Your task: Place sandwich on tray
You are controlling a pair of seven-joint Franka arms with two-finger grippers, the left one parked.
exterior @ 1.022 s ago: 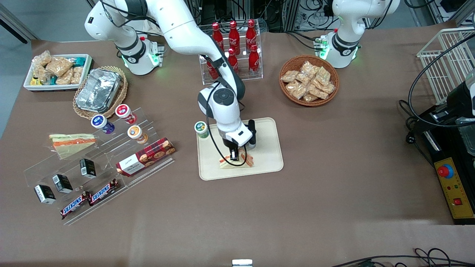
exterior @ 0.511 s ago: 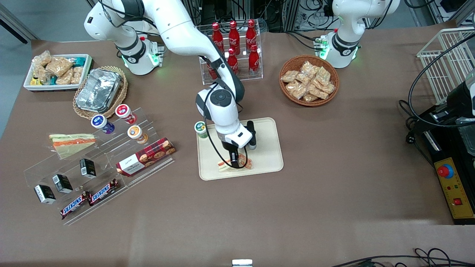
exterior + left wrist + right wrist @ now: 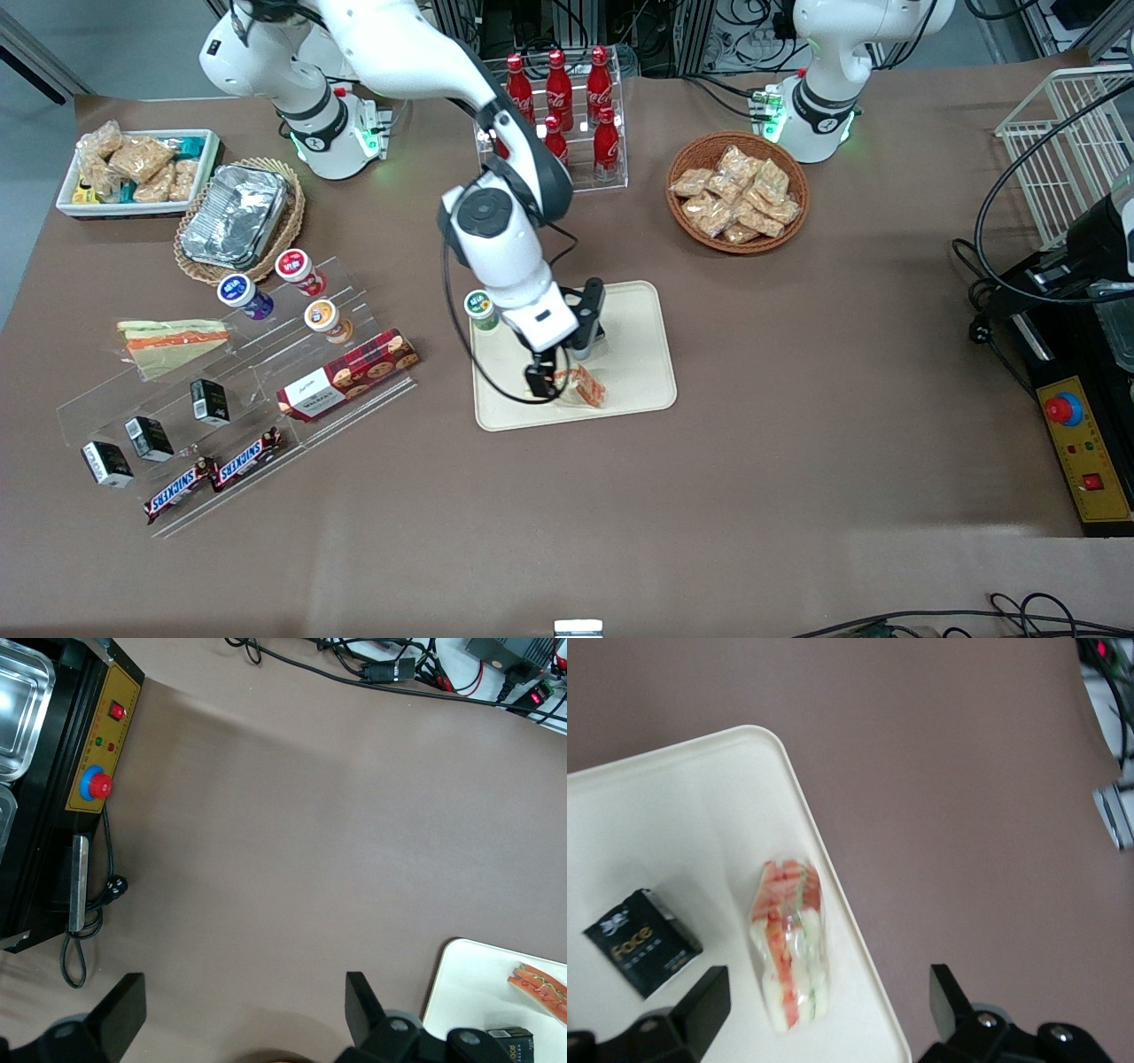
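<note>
The sandwich (image 3: 788, 943) lay on the tray (image 3: 700, 815), close to its rim and beside a small black box (image 3: 642, 941). The gripper (image 3: 542, 383) hovered above it, fingers spread and empty.

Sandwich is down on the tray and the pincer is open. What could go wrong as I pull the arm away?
1. The sandwich lies right beside the tray rim; a brush from the open pincer might push it over.
2. The black cable loops low beside the pincer and may snag the wrapper.
3. The green-lidded cup stands close to the wrist and could be tipped.
</note>
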